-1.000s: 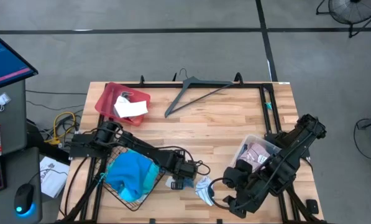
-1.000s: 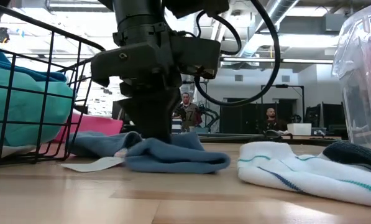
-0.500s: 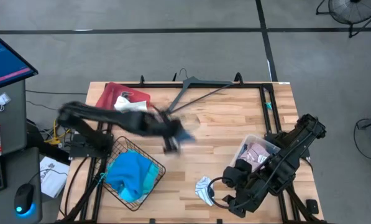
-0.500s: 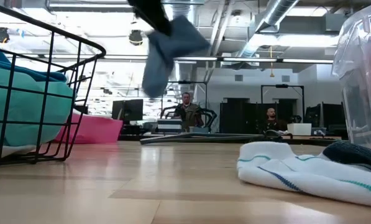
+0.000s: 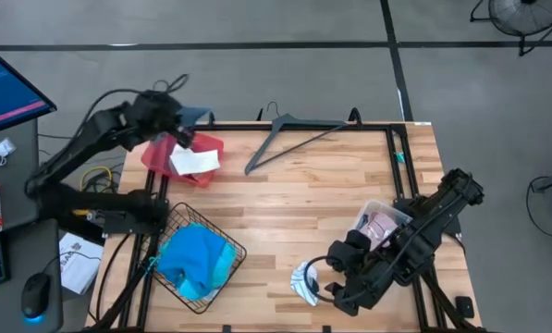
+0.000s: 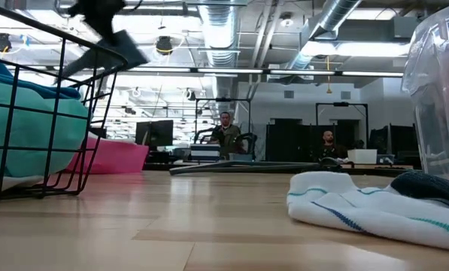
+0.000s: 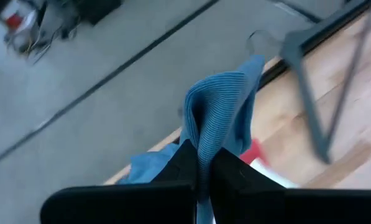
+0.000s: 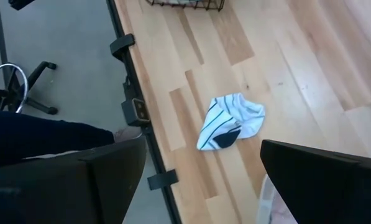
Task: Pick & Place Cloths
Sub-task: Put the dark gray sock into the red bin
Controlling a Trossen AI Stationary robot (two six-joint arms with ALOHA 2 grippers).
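Note:
My left gripper (image 5: 169,122) is raised above the table's far-left corner, over the red tray (image 5: 165,148), and is shut on a blue-grey ribbed cloth (image 7: 217,118) that also shows high in the low view (image 6: 107,47). A turquoise cloth (image 5: 194,257) lies in the wire basket (image 5: 227,264). A white cloth with dark stripes (image 5: 303,282) lies crumpled on the table near the near edge. My right gripper (image 8: 202,155) hovers open just right of it. A pink cloth (image 5: 380,228) sits in a clear tub (image 5: 375,211). My left gripper pinches the blue-grey cloth between its two fingers (image 7: 185,163) at a bunched fold (image 7: 205,144), several layers thick. The cloth is lifted clear of the table. In the wrist view its free end (image 7: 250,68) reaches out beyond the fingers.
A grey hanger (image 5: 294,132) lies by the far edge. A white piece (image 5: 194,163) lies in the red tray. The basket stands at the near-left and the clear tub at the right. Bare wood spans the table's middle. People sit in the room beyond (image 6: 226,128).
My left gripper has lifted the blue-grey cloth off the table beside the basket and swung it up and toward the far-left corner, over the red tray. The cloth now hangs clear in the air. My right arm has shifted slightly toward the far edge.

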